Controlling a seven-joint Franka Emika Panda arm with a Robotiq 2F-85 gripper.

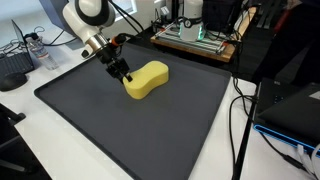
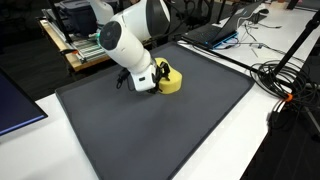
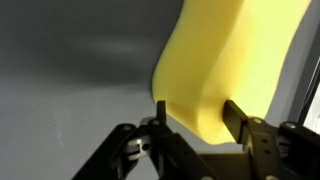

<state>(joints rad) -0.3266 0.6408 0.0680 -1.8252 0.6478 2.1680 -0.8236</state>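
A yellow peanut-shaped sponge (image 1: pixel 150 78) lies on a dark grey mat (image 1: pixel 120 130), towards its far side. It also shows in the other exterior view (image 2: pixel 172 80), partly hidden behind the wrist. My gripper (image 1: pixel 123 75) is down at the sponge's near end. In the wrist view the two black fingers (image 3: pixel 193 118) are on either side of the sponge's rounded end (image 3: pixel 230 60), and the gripper is opening. The sponge looks to be resting on the mat (image 3: pixel 70 80).
The mat (image 2: pixel 150 130) covers most of a white table. A wooden shelf with electronics (image 1: pixel 195 38) stands behind it. Black cables (image 2: pixel 285 80) and laptops (image 2: pixel 215 32) lie beside the mat. A keyboard (image 1: pixel 12 68) sits at one corner.
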